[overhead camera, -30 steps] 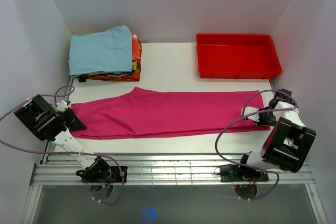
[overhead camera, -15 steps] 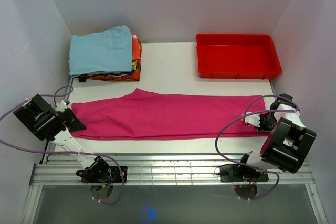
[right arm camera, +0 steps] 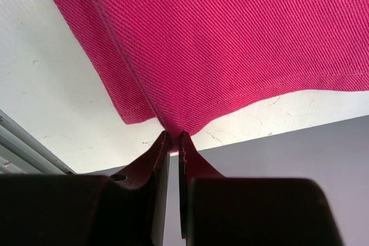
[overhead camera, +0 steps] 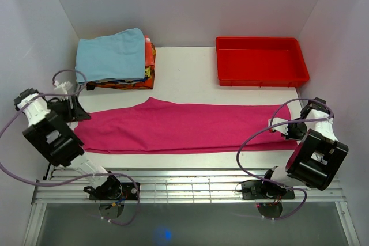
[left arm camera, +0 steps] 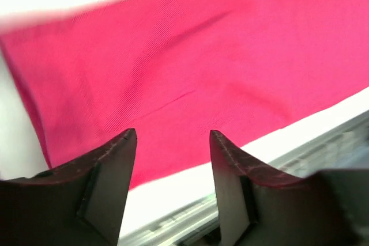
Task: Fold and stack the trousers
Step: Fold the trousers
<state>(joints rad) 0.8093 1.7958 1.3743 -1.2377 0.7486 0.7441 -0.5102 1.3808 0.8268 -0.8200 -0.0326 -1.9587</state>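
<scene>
The magenta-pink trousers (overhead camera: pixel 179 126) lie folded lengthwise across the table, from left to right. My left gripper (overhead camera: pixel 79 113) hovers at their left end with its jaws apart and nothing between them; in the left wrist view the trousers (left arm camera: pixel 202 67) spread beyond the open gripper (left arm camera: pixel 173 136). At the right end my right gripper (overhead camera: pixel 288 131) is shut on the trousers' edge; the right wrist view shows the cloth (right arm camera: pixel 230 44) pinched at the tips of the gripper (right arm camera: pixel 172 136).
A stack of folded clothes topped by light blue cloth (overhead camera: pixel 112 55) sits at the back left. A red tray (overhead camera: pixel 260 61) stands at the back right. White walls close in both sides, and a metal rail (overhead camera: pixel 190 185) runs along the near edge.
My left gripper has let go of the trousers' left end, opened, and swung up and back. The right gripper still holds the right end, which has shifted slightly toward the near edge.
</scene>
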